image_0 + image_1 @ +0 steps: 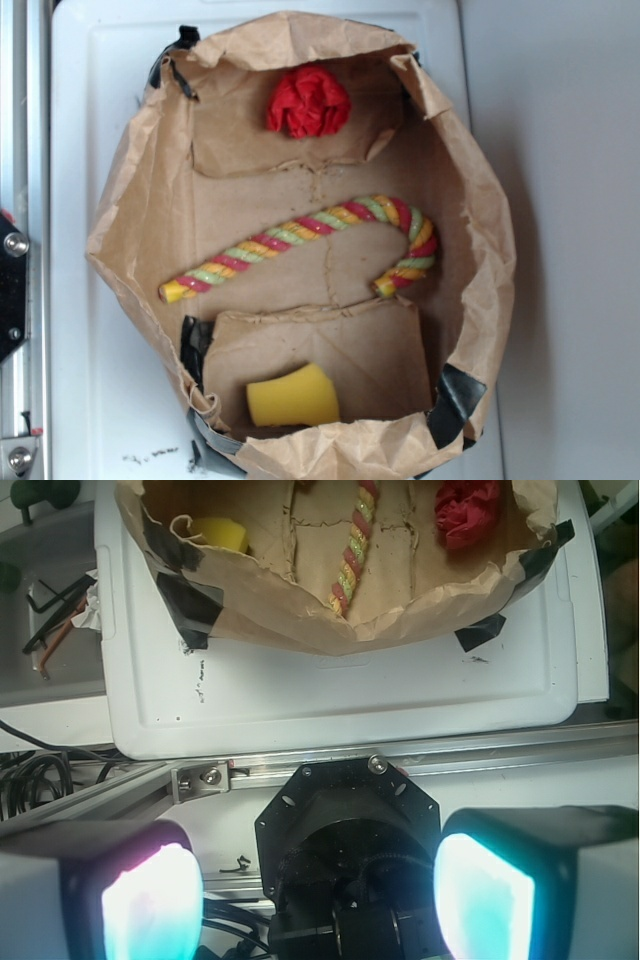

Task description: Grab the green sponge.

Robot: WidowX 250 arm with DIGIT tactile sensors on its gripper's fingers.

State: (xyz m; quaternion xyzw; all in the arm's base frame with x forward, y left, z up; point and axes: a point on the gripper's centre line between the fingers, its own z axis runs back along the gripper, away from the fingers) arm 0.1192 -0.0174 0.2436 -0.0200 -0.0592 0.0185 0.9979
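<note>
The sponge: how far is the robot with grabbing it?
Nothing looks done yet. The sponge lies untouched on the brown paper, apart from the cane. In the wrist view the gripper is open, empty and outside the paper. Left to do: reach the sponge, lower over it and close.

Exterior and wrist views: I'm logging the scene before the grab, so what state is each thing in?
Green sponge: lying flat in the bag, untouched.
Striped rope cane: lying flat mid-bag.
Red paper ball: crumpled, resting at the bag's far end.
Paper bag: open, taped at corners.
Claw: open, empty, outside the bag.
</note>
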